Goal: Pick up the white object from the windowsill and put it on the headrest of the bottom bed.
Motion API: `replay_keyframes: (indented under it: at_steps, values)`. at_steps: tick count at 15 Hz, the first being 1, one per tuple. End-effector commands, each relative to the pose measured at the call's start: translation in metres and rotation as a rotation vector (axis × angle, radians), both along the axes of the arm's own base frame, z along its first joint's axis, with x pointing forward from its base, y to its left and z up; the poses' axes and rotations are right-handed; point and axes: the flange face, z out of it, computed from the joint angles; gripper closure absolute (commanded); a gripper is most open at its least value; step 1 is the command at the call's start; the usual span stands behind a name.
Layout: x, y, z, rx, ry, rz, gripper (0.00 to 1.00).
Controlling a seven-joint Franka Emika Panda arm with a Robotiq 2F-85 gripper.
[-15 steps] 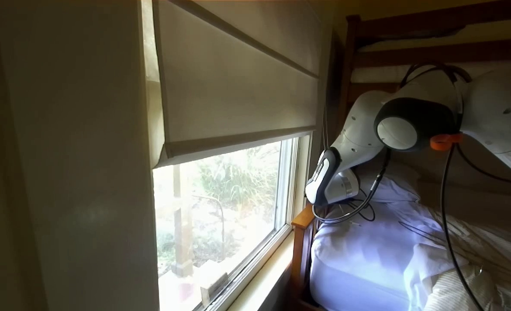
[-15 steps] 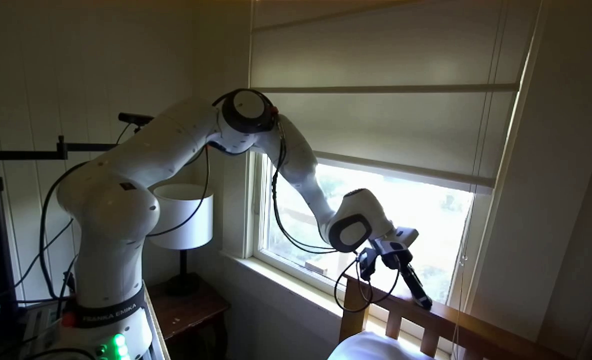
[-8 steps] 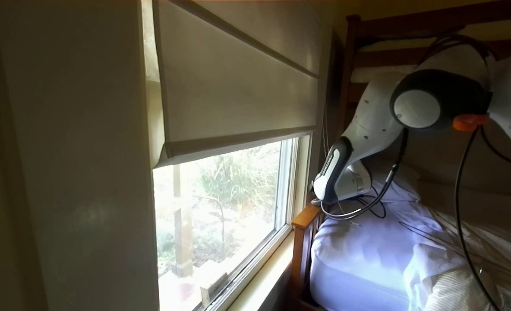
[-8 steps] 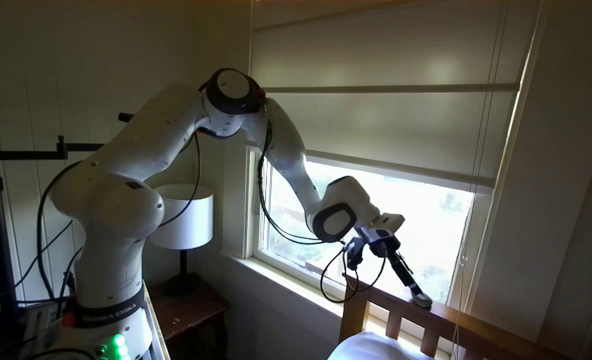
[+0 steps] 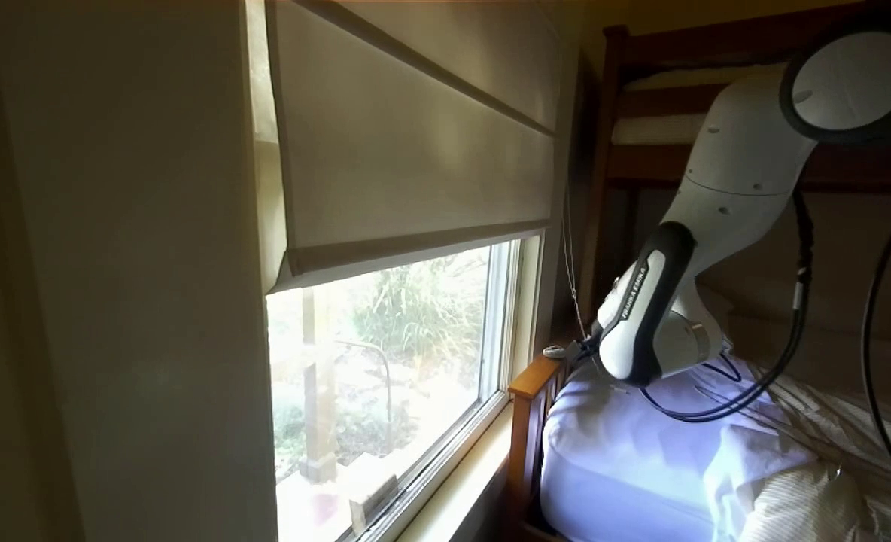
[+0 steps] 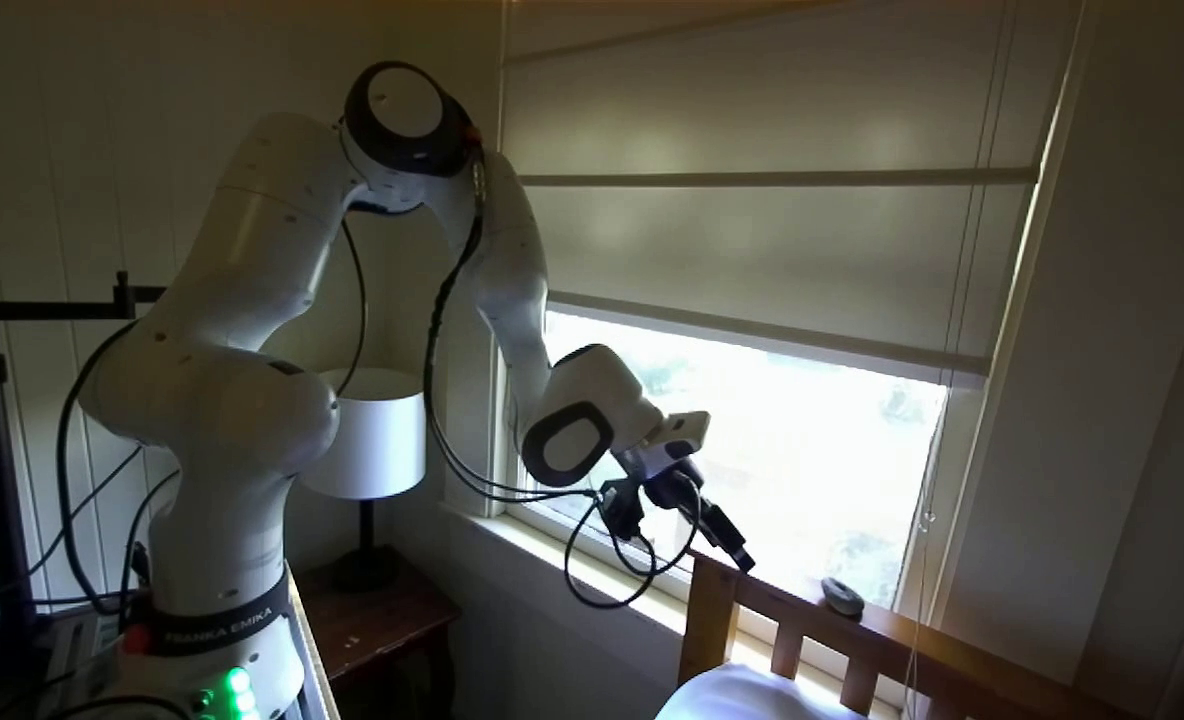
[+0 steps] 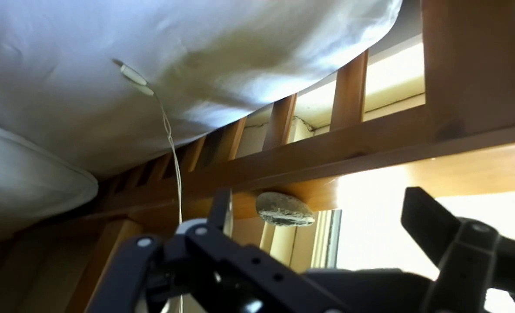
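White object (image 6: 841, 598), which appears rather greyish and similar to a stone, is lying on the flat top of the wooden headrest (image 6: 962, 668). Going from left to right in an exterior view, first comes the white robot arm (image 6: 222, 400), whose base (image 6: 222, 550) shows green lights (image 6: 241, 690). Next is a white-shaded lamp (image 6: 382, 450), which stands on a reddish-brown tabletop (image 6: 402, 608). Then follows the windowsill (image 6: 532, 543), a pale ledge under the bright window (image 6: 812, 450), where the beige blind (image 6: 772, 250) is lowered partly. Farther to the right is the gripper (image 7: 317, 203): it is released, because in the wrist view its fingers (image 7: 429, 224) stand wide apart, and it is near the object but separated from it. Lower in the exterior view one can see a corner of the pale bottom bed (image 6: 762, 697). After this comes the object itself, resting on the headrest between the gripper and the thin blind cords (image 6: 926, 520), which hang at the right side of the window.
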Motion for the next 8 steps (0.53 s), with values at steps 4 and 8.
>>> replay_keyframes:
  at_steps: [4,8]
  values:
    - [-0.048,0.064,0.042,-0.009,-0.281,0.176,0.00]
    - [-0.039,0.081,0.033,0.031,-0.284,0.170,0.00]
